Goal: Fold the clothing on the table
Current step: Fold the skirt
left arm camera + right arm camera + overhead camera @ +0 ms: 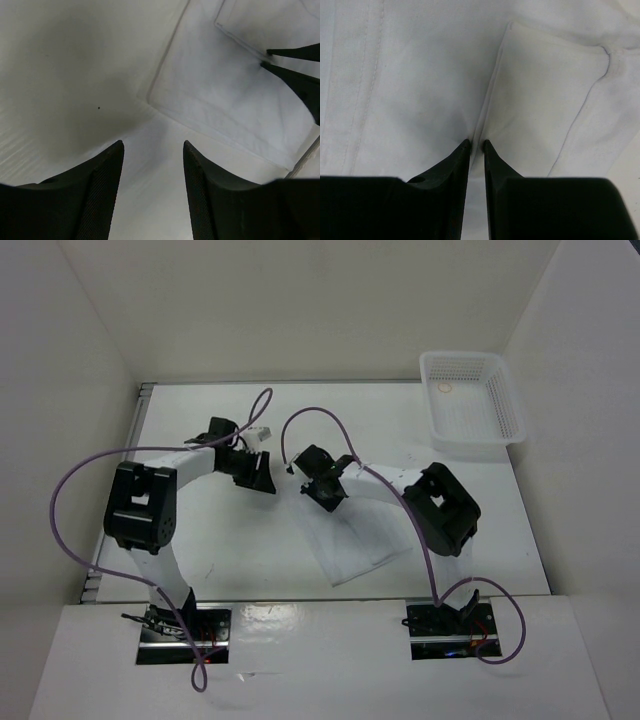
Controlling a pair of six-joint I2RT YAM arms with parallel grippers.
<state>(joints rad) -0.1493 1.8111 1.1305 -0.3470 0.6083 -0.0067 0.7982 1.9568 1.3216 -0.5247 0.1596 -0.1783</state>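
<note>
clothing (352,545): flat on the table (200,540), centre-right, its far edge under the right gripper
right gripper (476,142): clenched, pinching a fold edge of the clothing
left gripper (153,145): released, nothing between the fingers, over bare table just beside a clothing corner
basket (470,405): far right corner, well apart from the clothing

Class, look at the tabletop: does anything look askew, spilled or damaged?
Nothing is spilled or damaged. The clothing lies at a slant to the table edges, one fold pinched by the right gripper.
</note>
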